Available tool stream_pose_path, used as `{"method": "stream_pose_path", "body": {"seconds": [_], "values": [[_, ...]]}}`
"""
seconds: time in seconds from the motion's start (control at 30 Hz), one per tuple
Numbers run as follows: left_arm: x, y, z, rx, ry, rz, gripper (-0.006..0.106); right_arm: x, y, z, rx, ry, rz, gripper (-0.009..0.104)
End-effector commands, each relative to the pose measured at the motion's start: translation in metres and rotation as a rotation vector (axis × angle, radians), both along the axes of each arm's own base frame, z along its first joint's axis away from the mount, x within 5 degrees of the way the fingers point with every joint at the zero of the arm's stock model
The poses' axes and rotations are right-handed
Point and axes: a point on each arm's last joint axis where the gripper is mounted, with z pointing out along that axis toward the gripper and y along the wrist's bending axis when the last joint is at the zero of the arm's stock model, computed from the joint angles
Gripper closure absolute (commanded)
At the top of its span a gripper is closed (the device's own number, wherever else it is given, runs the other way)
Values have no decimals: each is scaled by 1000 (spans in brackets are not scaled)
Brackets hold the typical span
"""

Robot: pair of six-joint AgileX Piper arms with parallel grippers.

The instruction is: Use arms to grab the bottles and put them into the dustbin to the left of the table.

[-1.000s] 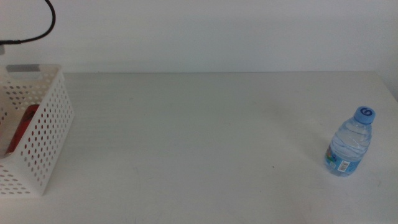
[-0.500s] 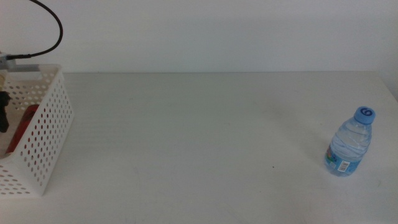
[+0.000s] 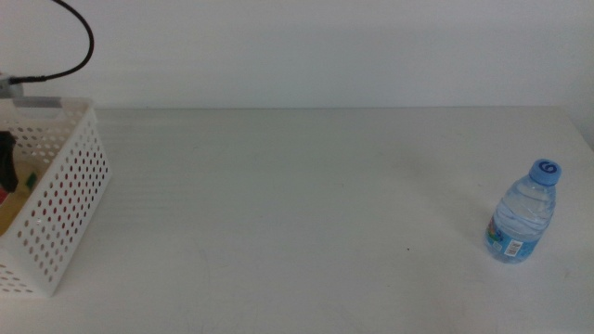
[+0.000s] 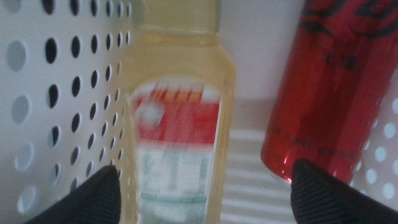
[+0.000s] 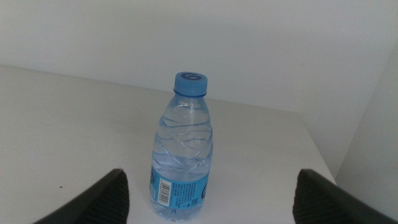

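The left gripper (image 4: 202, 180) shows only its 2 dark jaw tips, set wide apart and gripping nothing. In the middle view just a dark bit of the left arm (image 3: 7, 158) and its black cable appear at the far left edge. The right gripper (image 5: 208, 193) likewise shows 2 dark jaw tips spread wide, holding nothing. The right arm is out of the middle view.

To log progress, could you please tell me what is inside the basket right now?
Inside the basket the left wrist view shows a yellow bottle beside a red can. The basket's floor shows between them. The left claw hangs open over them.
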Motion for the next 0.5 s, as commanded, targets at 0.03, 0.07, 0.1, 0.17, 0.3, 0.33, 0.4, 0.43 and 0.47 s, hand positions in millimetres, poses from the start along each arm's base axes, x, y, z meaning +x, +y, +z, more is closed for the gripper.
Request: {"method": "stream_pose_path", "body": {"seconds": [0.03,0.07,0.1,0.17,0.3,0.33,0.4,0.43,0.47], "values": [[-2,-14,45,18,-82,18,10,-2,0,11,-7,-110,-4,26],[-1,-18,52,20,-93,12,10,-2,0,11,-7,-110,-4,26],[1,-22,59,23,-106,6,10,-2,0,11,-7,-110,-4,26],[3,-32,76,27,-145,-1,10,-2,0,11,-7,-110,-4,26],[-1,-59,110,30,-261,-26,10,-2,0,11,-7,-110,-4,26],[-3,-67,117,20,-295,-32,10,-2,0,11,-7,-110,-4,26],[-6,-86,133,-18,-371,-69,10,-2,0,11,-7,-110,-4,26],[-9,-98,140,-39,-402,-104,10,-2,0,11,-7,-110,-4,26],[-12,-108,144,-51,-429,-143,10,-2,0,11,-7,-110,-4,26]]}}
